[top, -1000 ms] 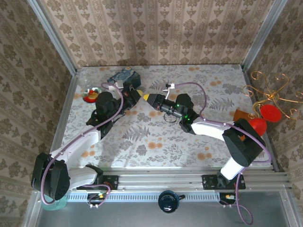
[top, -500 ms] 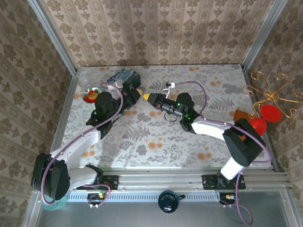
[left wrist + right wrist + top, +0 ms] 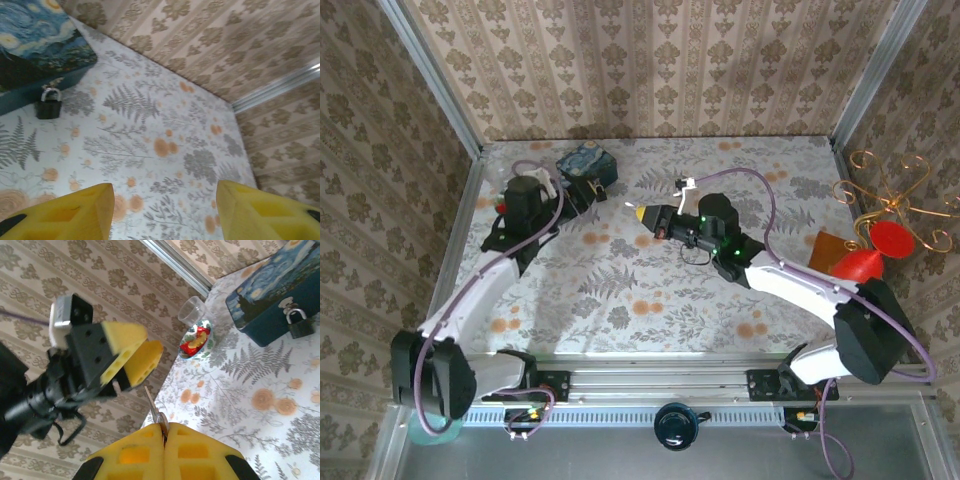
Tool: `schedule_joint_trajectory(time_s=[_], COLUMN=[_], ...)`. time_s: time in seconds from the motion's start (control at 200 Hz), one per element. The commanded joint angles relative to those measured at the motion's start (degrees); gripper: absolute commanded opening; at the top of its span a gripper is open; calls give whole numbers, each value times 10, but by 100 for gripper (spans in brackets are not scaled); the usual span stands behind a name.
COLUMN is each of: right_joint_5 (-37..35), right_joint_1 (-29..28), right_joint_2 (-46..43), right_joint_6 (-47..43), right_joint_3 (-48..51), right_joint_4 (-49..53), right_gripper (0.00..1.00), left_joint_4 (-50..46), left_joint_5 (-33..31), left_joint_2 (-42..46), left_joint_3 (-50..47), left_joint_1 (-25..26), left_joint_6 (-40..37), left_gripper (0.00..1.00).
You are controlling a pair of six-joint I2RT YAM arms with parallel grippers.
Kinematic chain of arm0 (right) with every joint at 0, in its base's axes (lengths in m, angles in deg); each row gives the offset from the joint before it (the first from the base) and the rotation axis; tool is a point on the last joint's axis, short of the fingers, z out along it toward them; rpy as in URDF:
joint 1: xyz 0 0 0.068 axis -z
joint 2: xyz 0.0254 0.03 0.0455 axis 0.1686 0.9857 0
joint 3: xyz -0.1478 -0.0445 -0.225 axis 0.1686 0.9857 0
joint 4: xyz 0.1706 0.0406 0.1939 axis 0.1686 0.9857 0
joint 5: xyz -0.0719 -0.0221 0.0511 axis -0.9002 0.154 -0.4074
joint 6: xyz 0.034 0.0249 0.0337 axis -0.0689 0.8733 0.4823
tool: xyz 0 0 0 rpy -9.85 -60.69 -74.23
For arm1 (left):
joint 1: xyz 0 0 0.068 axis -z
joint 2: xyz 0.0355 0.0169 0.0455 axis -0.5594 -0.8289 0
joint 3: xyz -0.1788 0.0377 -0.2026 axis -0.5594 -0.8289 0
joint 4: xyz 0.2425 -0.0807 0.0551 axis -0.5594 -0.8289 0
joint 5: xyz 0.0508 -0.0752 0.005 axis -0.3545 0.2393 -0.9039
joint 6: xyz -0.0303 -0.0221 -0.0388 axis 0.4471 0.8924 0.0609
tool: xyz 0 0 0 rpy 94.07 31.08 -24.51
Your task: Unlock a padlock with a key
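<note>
Right gripper (image 3: 164, 432) pinches the key (image 3: 153, 406), blade out — ready to insert. Left gripper (image 3: 162, 215) gapes half-open, empty — the padlock (image 3: 49, 104) hangs on the box (image 3: 35, 40) by the far-left corner of the table (image 3: 720, 300).

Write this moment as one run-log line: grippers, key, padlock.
left gripper: open, empty | right gripper: shut on key, blade sticking out | padlock: at front of blue box, key not in it

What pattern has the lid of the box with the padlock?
The box lid shows a blue swirling sky with yellow stars; left wrist view is clearest.
</note>
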Motion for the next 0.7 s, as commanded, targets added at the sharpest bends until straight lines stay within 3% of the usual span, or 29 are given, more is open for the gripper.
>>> schedule_joint_trajectory(time_s=[0.0,0.335,0.695], right_joint_5=[-38,-45,-22], right_joint_1=[-5,-12,-11], right_joint_2=[-41,-90,-130], right_joint_6=[-59,-72,-85], right_joint_3=[5,55,80], right_joint_4=[54,48,56], right_gripper=[0,0,0], left_joint_4=[-115,-178,-207], left_joint_5=[-71,-202,-289], left_joint_2=[-72,-324,-488], left_joint_3=[55,226,356], left_joint_1=[3,47,53], left_joint_6=[-58,-82,-100], left_gripper=[57,61,63])
